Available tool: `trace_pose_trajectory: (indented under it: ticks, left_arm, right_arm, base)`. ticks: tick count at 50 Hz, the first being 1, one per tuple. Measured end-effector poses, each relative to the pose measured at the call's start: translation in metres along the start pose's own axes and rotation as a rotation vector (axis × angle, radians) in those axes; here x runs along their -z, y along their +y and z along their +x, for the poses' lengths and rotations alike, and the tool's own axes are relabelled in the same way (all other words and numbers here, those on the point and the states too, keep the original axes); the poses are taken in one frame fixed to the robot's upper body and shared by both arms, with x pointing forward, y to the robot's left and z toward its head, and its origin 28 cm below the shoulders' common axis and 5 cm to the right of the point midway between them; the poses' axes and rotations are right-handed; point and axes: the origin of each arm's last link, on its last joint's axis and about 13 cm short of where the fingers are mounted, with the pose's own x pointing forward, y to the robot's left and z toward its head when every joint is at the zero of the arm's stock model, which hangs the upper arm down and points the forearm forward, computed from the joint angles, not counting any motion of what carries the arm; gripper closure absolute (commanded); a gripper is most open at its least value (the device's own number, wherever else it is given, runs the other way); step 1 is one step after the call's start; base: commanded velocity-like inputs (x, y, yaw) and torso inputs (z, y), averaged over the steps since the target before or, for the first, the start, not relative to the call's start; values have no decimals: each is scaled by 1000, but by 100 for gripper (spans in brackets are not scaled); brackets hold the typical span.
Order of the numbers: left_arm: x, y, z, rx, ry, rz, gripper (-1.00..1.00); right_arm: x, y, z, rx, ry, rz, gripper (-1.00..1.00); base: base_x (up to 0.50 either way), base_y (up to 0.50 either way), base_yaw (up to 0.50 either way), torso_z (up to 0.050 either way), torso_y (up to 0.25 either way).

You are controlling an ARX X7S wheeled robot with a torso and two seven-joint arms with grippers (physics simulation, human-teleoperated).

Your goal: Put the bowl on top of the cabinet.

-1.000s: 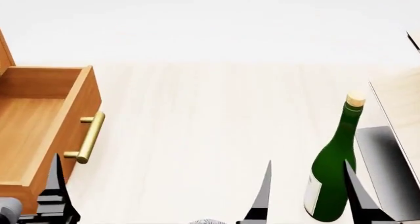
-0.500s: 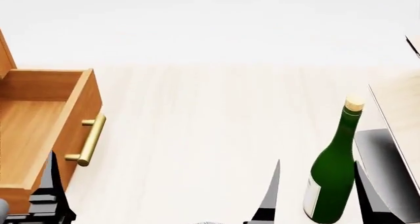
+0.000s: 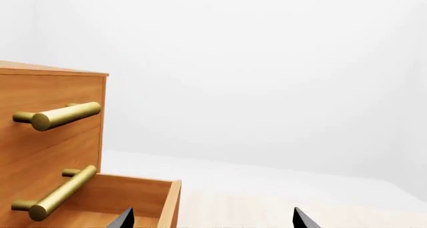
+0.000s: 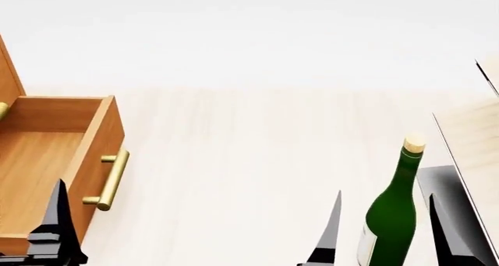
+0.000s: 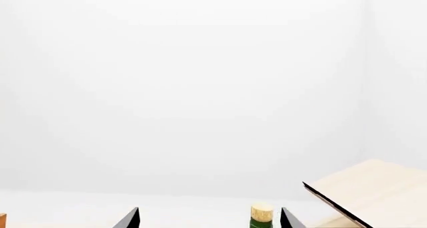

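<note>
The bowl is out of view in every frame. The orange-brown cabinet [image 4: 55,143] stands at the left with one drawer pulled open, brass handle [image 4: 111,179] facing the floor space. In the left wrist view the cabinet [image 3: 53,133] shows two brass handles and the open drawer. My left gripper [image 3: 212,213] is open and holds nothing; one of its fingers [image 4: 56,219] hangs over the drawer's near corner. My right gripper [image 4: 385,193] is open too, its fingers standing on either side of the green bottle [image 4: 392,213].
The corked green bottle [image 5: 261,213] stands upright between the right fingertips, nearer one of them. A pale slanted rack [image 4: 477,137] on a dark grey base [image 4: 446,190] is just right of it. Pale wood surface stretches between cabinet and bottle.
The view has shifted: cabinet, bottle and rack sit lower in the frame. The sliver of bowl rim at the bottom edge has dropped out of view. Both grippers stay open.
</note>
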Motion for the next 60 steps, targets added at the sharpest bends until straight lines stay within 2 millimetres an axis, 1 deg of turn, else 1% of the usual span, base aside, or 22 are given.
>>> trace_pose_trajectory:
  ticks: [16, 25, 57, 60]
  left_arm:
    - [1, 0, 0, 8, 7, -5, -100]
    - [0, 1, 1, 24, 23, -38, -100]
    - [1, 2, 0, 44, 9, -14, -100]
    - [1, 2, 0, 46, 18, -7, -100]
  right_arm:
    - [0, -1, 0, -6, 4, 0, -100]
    - [-1, -2, 0, -5, 3, -3, -100]
    - [-1, -6, -1, 10, -1, -9, -100]
    - [-2, -8, -1, 12, -1, -9, -100]
  base:
    - [0, 0, 0, 50, 0]
    - [0, 0, 0, 0, 0]
    - [0, 0, 0, 2, -249]
    - [0, 0, 0, 1, -10]
